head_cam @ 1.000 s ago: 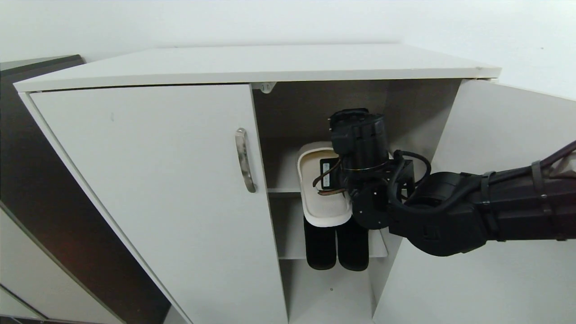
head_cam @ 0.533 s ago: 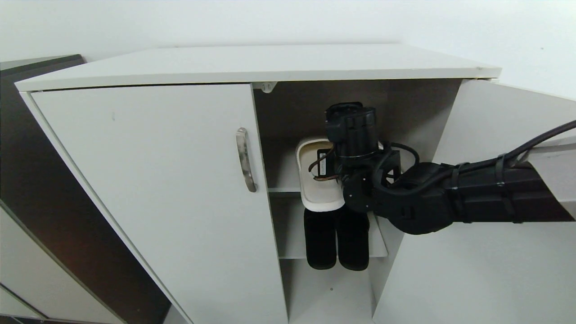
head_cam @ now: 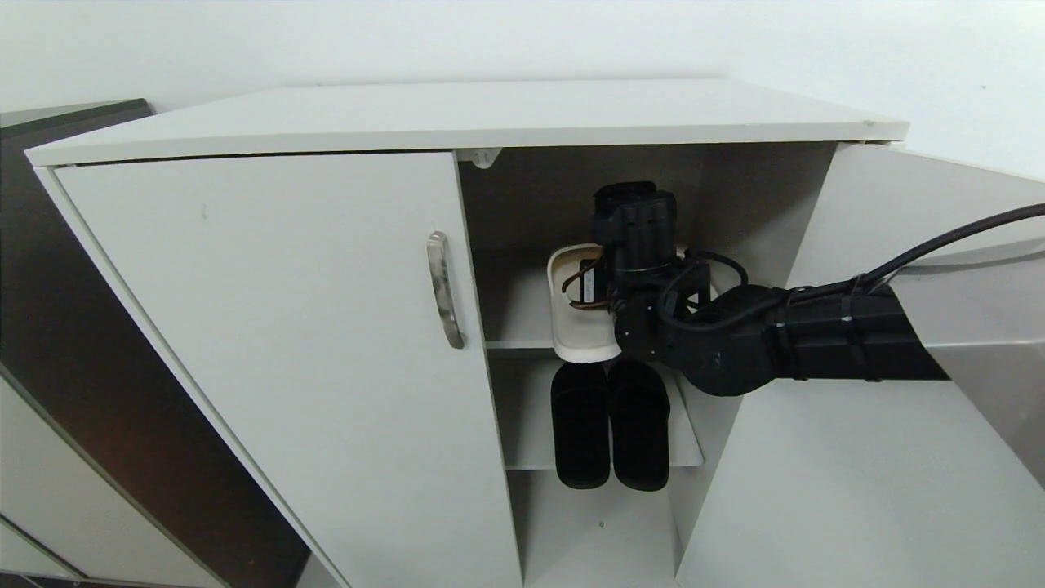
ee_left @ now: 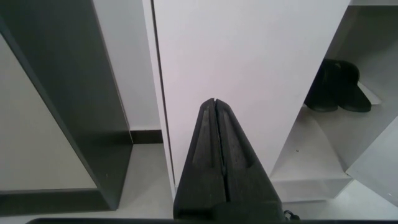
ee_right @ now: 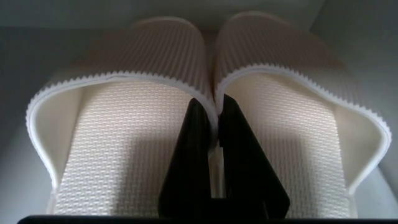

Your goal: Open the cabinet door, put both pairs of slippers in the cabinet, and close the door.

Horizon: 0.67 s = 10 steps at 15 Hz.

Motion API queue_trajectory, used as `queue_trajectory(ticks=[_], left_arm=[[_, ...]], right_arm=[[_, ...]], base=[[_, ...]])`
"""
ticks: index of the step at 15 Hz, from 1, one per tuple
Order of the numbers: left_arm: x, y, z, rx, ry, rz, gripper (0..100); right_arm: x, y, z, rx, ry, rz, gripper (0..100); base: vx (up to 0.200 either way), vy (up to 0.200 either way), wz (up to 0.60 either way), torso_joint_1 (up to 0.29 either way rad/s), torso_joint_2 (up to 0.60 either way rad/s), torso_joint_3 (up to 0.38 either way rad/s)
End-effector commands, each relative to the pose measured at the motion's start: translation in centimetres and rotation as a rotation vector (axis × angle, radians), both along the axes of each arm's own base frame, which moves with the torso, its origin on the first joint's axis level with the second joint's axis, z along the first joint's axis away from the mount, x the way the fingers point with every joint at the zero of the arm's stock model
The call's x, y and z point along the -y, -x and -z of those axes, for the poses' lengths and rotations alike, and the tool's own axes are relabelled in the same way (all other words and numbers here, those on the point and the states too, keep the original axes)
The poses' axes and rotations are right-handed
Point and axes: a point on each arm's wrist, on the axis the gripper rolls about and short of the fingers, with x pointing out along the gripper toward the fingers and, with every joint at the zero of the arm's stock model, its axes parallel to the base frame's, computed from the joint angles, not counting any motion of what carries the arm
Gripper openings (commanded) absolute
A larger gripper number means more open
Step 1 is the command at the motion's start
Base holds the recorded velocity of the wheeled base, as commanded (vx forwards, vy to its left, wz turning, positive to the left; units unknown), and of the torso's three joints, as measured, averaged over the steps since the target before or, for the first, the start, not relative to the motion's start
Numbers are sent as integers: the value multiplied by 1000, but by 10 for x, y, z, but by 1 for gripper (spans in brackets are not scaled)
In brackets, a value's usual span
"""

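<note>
A pair of white slippers (head_cam: 575,327) lies on the cabinet's upper shelf (head_cam: 510,314), heels just over its front edge. My right gripper (ee_right: 212,106) is shut on the white slippers (ee_right: 137,124), pinching the two inner rims together. A pair of black slippers (head_cam: 608,425) lies on the lower shelf (head_cam: 522,425), heels overhanging the front. The cabinet's right door (head_cam: 857,490) stands open and its left door (head_cam: 269,327) is closed. My left gripper (ee_left: 215,102) is shut and holds nothing, low in front of the closed left door, with the black slippers (ee_left: 339,87) off to one side.
A metal handle (head_cam: 441,290) sits on the closed left door's inner edge. A dark panel (head_cam: 98,343) stands to the left of the cabinet. The bottom compartment (head_cam: 596,531) holds nothing. My right arm (head_cam: 816,343) spans the opening from the right.
My right arm has pushed deeper into the cabinet, carrying the white slippers back onto the upper shelf. More of the black slippers now shows below them.
</note>
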Motion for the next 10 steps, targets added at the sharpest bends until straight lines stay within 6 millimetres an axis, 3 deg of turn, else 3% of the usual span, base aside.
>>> queue_trajectory(ticks=[1,3,4,6,10], left_arm=[[0,0,0,0,0,0,0],[0,0,0,0,0,0,0],[0,0,0,0,0,0,0],[0,0,0,0,2,0,0],[0,0,0,0,2,0,0]], right_arm=[[1,-4,5,-7,6,7,0],[0,-4,5,-7,6,6,0],[0,-4,6,-9,8,6,100],[0,-3,6,-12,12,5,100],[8,36,-10,-18,26,-38,100]], base=[[0,0,0,0,0,0],[0,0,0,0,0,0],[0,0,0,0,0,0],[0,0,0,0,0,0],[0,0,0,0,0,0]])
